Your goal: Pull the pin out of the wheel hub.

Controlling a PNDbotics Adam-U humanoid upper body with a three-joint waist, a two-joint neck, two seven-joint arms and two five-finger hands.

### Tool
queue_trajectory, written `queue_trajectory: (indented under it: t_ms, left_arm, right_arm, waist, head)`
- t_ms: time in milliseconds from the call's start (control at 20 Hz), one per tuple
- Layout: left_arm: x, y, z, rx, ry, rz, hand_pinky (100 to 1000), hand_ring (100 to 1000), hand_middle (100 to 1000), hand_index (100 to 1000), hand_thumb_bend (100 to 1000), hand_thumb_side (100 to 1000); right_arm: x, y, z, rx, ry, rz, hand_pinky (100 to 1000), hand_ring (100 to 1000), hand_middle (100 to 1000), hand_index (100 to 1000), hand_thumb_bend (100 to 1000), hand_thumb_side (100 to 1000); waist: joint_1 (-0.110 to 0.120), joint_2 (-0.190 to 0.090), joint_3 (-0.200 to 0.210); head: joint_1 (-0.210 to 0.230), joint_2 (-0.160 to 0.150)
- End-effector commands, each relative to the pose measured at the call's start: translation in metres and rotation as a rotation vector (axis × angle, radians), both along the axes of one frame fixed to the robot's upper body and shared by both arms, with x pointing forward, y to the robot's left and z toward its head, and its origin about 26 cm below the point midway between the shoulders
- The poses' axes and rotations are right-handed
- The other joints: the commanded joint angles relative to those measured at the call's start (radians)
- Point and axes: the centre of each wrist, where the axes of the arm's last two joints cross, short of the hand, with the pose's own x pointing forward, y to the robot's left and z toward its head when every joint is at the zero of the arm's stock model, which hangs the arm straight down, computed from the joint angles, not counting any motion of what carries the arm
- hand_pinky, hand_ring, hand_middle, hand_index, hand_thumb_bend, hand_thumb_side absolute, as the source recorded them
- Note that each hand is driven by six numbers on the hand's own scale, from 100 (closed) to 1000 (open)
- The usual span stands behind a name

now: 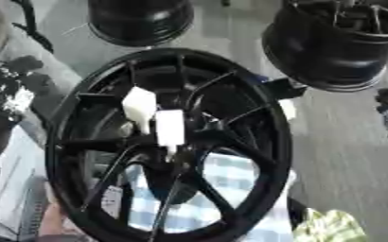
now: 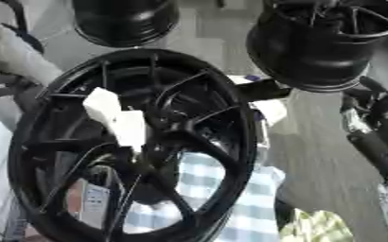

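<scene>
Wheel hub (image 1: 230, 118): I am seeing a big black spoked rim filling the middle of both views, lying nearly flat, closest to my camera.
Pin: two white blocks (image 1: 156, 118) are sitting against the spokes near the hub centre, one above and left of the other; a thin pale stem (image 1: 171, 150) is hanging below the lower block. I cannot tell which part is the pin itself, or whether it is seated.
Cloth (image 1: 230, 179): blue and white check fabric is showing through the lower spokes, under the rim.
Other rims: one black rim (image 1: 139, 19) is lying at top centre, another (image 2: 321, 42) at top right, both beyond the near rim and apart from it.
Right arm (image 2: 375, 142): a black and silver limb is coming down the right edge in the right eye view, well apart from the hub. I cannot make out the hand on it.
Left arm (image 1: 11, 94): dark mechanical shapes are showing at the left edge, beside the rim; hand state I cannot tell.
Person's hand (image 1: 52, 220): bare fingers are showing at the lower left, just beside the rim's bottom edge.
Yellow-green patch (image 1: 334, 227): it is showing at lower right, unclear what it is.
</scene>
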Motion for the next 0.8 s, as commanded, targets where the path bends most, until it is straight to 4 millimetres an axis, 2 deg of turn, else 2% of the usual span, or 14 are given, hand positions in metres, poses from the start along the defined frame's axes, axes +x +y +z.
queue_trajectory:
  t_ms: [50,300,450,600,800]
  left_arm:
    - [0.001,0.000,0.011,0.017,-0.038,-0.007,784,796,806,867,347,479]
    - [0.002,0.002,0.016,0.035,-0.052,-0.009,784,798,806,867,347,474]
    - [0.004,0.006,0.027,0.085,-0.081,-0.025,786,806,809,868,344,465]
    - [0.008,0.011,0.050,0.196,-0.147,-0.068,802,828,830,885,360,457]
    - [0.015,0.012,0.093,0.456,-0.276,-0.189,819,847,848,900,414,471]
  right_arm:
    - [0.000,-0.003,0.009,-0.012,-0.026,0.003,796,811,745,936,100,455]
    - [0.000,-0.003,0.009,-0.013,-0.025,0.004,796,811,745,936,100,455]
    - [0.000,-0.003,0.009,-0.015,-0.024,0.004,796,811,745,937,100,456]
    - [0.000,-0.004,0.008,-0.020,-0.021,0.005,797,811,745,937,100,455]
    - [-0.001,-0.005,0.007,-0.027,-0.012,0.008,797,811,745,937,100,455]
  waist:
    - [0.003,-0.014,-0.002]
    - [0.004,-0.014,-0.003]
    - [0.005,-0.015,-0.004]
    - [0.008,-0.018,-0.008]
    - [0.016,-0.025,-0.015]
  head:
    - [-0.001,-0.008]
    - [-0.001,-0.007]
    - [0.001,-0.005]
    - [0.004,-0.003]
    - [0.010,0.005]
